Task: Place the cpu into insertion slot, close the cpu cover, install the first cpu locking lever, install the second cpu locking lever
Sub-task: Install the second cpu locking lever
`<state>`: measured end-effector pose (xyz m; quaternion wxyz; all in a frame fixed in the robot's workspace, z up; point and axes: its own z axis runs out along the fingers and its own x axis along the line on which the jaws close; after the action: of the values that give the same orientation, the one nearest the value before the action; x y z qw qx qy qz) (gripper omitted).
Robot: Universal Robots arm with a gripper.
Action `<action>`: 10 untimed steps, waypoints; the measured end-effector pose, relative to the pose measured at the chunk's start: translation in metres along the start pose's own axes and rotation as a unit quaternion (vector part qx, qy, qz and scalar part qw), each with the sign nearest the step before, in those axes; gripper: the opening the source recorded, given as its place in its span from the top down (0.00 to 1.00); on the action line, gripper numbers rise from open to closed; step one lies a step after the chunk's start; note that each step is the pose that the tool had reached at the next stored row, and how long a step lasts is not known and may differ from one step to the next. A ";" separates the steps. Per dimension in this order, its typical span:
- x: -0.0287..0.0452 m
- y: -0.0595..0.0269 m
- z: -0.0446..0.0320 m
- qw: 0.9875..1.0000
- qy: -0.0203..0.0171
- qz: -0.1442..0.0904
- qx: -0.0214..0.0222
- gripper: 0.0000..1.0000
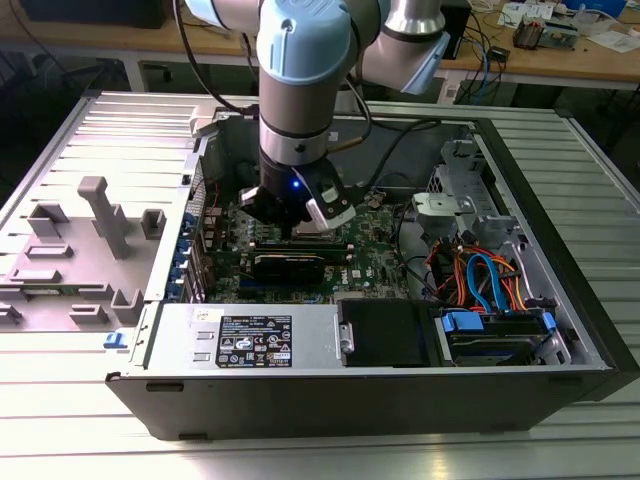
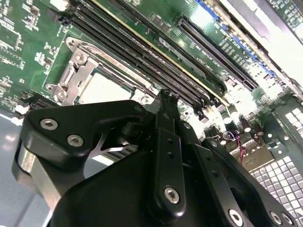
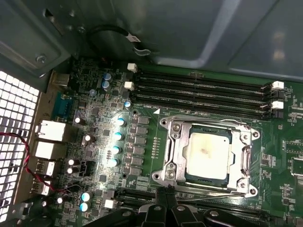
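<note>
Silver cpu cover [image 3: 208,158] frames the cpu [image 3: 208,155] (first wrist view); pincer [image 3: 166,201] clenched, empty.

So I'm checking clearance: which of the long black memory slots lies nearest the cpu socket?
The slot right alongside the socket's silver frame; the other slots lie beyond it, toward the case wall. The cpu sits inside the frame.

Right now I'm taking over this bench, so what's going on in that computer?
A robot arm reaches into the open computer case, its gripper just over the motherboard. The cpu already sits in the insertion slot with the cpu cover down around it. The gripper holds nothing visible, beside the slot's edge.
</note>
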<state>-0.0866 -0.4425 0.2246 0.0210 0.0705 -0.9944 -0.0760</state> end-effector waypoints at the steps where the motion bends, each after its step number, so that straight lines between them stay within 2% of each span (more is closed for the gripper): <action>1: -0.0002 -0.0004 -0.0001 1.000 0.001 0.000 0.000 0.89; 8: 0.0009 -0.0081 -0.0002 1.000 0.002 0.000 0.000 0.89; 10: 0.0008 -0.0082 0.0005 1.000 0.002 -0.001 -0.003 0.89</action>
<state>-0.0864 -0.4505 0.2228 0.0234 0.0714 -0.9940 -0.0792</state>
